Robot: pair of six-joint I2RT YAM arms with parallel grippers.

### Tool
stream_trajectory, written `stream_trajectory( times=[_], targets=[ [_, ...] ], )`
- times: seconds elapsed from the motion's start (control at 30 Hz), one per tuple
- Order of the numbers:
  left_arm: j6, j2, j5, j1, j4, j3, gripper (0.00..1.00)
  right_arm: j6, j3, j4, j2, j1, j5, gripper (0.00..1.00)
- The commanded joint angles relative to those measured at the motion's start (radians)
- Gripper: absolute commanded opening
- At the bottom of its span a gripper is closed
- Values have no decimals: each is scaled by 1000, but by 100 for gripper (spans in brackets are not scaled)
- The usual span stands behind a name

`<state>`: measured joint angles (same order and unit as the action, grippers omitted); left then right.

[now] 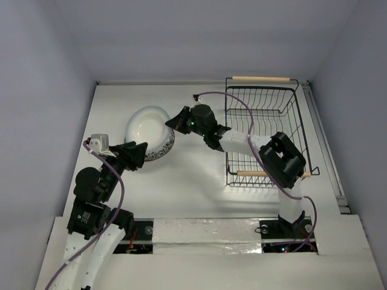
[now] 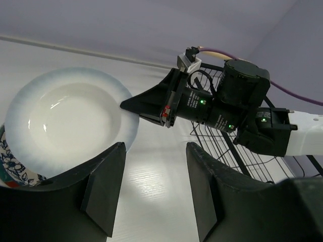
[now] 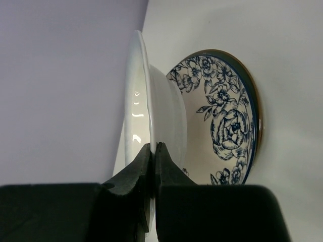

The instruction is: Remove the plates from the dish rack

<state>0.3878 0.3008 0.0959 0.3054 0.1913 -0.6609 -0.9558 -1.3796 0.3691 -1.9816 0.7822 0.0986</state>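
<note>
Near left: left gripper point(image 2: 154, 166), jaws wide, holding nothing, just beside the stack.
Beyond it: white plate point(image 2: 65, 116), tilted over the floral plate point(image 3: 227, 126). Right gripper point(image 3: 153, 148) is pinched on its rim.
Step, as I judge it: last plate being stacked. Next I must lower it flat, then release.
Right: rack point(image 1: 260, 78), no plates showing.
Surface: white table point(image 1: 193, 181).
Room: plain grey walls point(image 1: 193, 36).

Glossy glazed white plate point(image 1: 148, 124); black wire dish rack point(image 1: 263, 89), wood handles point(image 1: 260, 78)
</note>
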Motion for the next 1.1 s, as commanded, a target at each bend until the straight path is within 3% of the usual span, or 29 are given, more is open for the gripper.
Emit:
stream_trajectory(
  times=[0.0,0.47,0.7,0.87,1.07],
  targets=[
    [-3,18,18,-8,-56,10,48,-100,-50,261,-3,3,15,0],
    [-3,29,19,-17,-56,10,48,-165,-35,323,-79,3,46,1],
    [-3,34,21,-17,-56,10,48,-169,-4,307,-100,12,41,33],
    [-1,35,22,-26,-58,10,49,-115,10,280,-99,12,55,40],
    [-3,40,25,-35,-59,11,49,-72,40,234,-59,22,9,62]
  ],
)
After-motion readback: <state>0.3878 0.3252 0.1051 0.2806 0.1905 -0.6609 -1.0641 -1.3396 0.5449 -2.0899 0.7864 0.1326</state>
